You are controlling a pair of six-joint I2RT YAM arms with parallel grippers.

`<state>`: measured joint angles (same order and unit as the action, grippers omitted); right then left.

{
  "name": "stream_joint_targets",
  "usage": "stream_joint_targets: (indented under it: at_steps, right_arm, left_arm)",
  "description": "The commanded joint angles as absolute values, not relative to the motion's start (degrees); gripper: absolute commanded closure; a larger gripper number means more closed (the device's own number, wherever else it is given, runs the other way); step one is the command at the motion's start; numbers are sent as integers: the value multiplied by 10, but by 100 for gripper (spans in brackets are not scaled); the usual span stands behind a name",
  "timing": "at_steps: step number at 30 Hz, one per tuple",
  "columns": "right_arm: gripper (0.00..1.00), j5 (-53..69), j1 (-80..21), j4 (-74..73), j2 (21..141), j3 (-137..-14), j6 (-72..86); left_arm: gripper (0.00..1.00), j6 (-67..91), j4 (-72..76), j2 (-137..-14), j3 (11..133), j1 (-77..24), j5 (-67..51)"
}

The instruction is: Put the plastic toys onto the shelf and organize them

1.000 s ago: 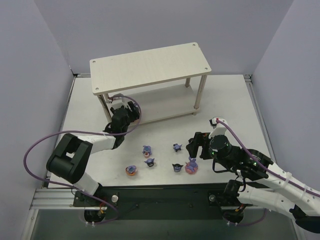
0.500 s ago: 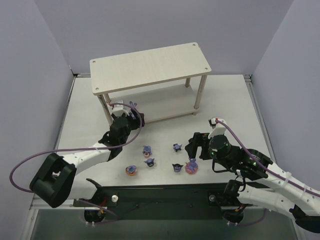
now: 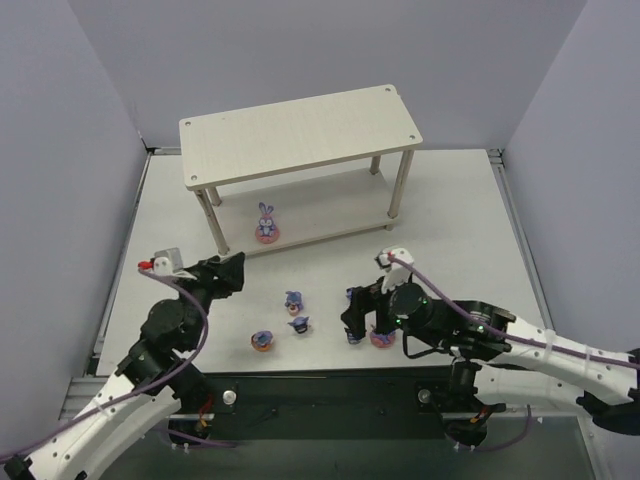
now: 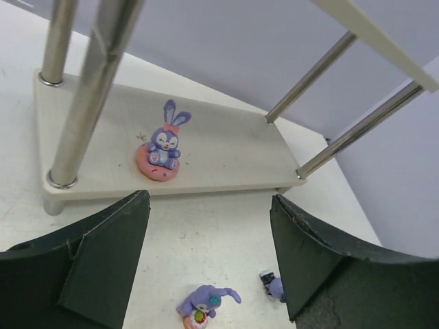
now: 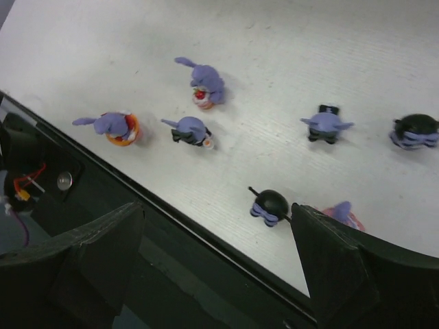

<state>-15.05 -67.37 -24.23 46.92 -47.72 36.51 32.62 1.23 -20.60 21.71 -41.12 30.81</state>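
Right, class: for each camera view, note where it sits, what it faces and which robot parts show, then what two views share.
Top external: above and behind, looking down on table, shelf, both arms.
Left wrist: on the left gripper, facing the shelf's lower board; both fingers frame it.
Right wrist: on the right gripper, looking down at loose toys; fingers show.
Shared: top and left wrist both show the lower board's bunny.
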Motion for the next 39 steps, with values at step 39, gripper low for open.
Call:
stream_joint_targets:
  at_steps: [39]
  right_arm:
    - [18,-403,-872,143,1042,-632,407]
  left_arm:
    - [19,315,-461,-76,427,-417,401]
